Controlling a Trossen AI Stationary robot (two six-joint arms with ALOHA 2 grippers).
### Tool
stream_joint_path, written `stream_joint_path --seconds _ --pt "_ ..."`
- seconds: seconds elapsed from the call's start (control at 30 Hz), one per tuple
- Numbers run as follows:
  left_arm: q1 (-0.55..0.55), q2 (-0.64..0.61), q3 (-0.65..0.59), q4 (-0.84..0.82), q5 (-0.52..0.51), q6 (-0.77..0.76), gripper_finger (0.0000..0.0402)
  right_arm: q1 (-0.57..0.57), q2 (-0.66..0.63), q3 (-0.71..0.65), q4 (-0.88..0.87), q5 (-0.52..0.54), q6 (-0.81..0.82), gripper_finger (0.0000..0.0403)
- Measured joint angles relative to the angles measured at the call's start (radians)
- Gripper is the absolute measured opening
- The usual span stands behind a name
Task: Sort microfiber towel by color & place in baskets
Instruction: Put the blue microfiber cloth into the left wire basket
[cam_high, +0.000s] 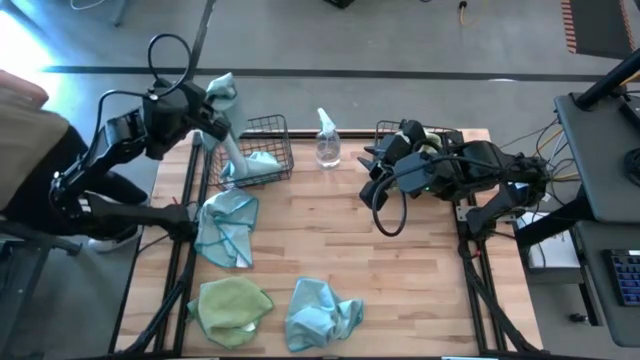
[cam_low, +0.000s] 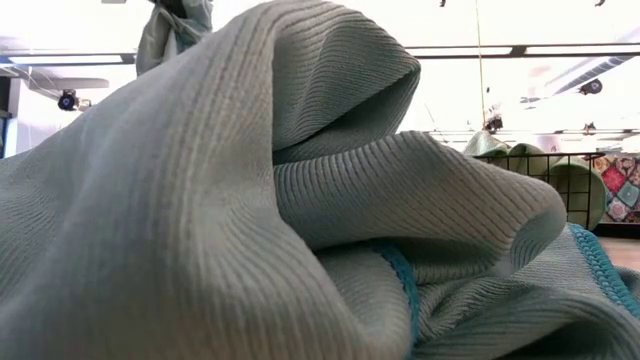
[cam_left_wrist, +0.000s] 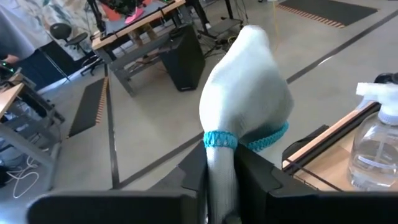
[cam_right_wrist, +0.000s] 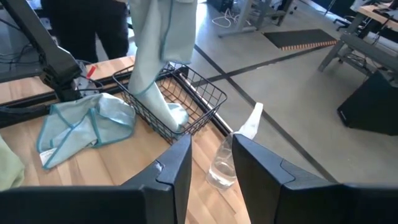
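From above, the left gripper (cam_high: 214, 103) holds a light blue towel (cam_high: 232, 140) hanging into the left basket (cam_high: 270, 128). Through the left wrist camera, its fingers (cam_left_wrist: 255, 177) are clamped on this towel (cam_left_wrist: 245, 106). Through the right wrist camera, the right gripper (cam_right_wrist: 211, 158) has fingers apart, empty.

From the low camera I see almost nothing: a crumpled light blue ribbed microfiber towel (cam_low: 250, 200) fills the view and runs off three edges, hiding nearly all of the table and arms. Part of a black wire-mesh basket (cam_low: 560, 175) shows behind it. In the high view, the right-hand black wire-mesh basket (cam_high: 385, 130) sits mostly under the right arm.
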Motion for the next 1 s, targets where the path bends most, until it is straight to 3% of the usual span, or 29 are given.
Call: stream_joint_path --seconds 0.33,0.6,0.7,1.0 --pt "0.0 0.037 0.0 -0.098 0.004 -0.045 0.0127 0.0 0.007 0.0 -0.021 0.0 0.0 0.011" --pt "0.0 0.044 0.0 -0.111 0.042 -0.078 0.0149 0.0 0.007 0.0 -0.022 0.0 0.0 0.0102" --pt "0.0 0.041 0.0 -0.12 0.172 -0.083 0.0149 0.0 0.007 0.0 -0.022 -0.002 0.0 0.0103" --pt "-0.02 0.006 0.0 -0.194 0.725 -0.108 0.0149 0.0 0.007 -0.003 -0.024 -0.105 0.016 0.0094"
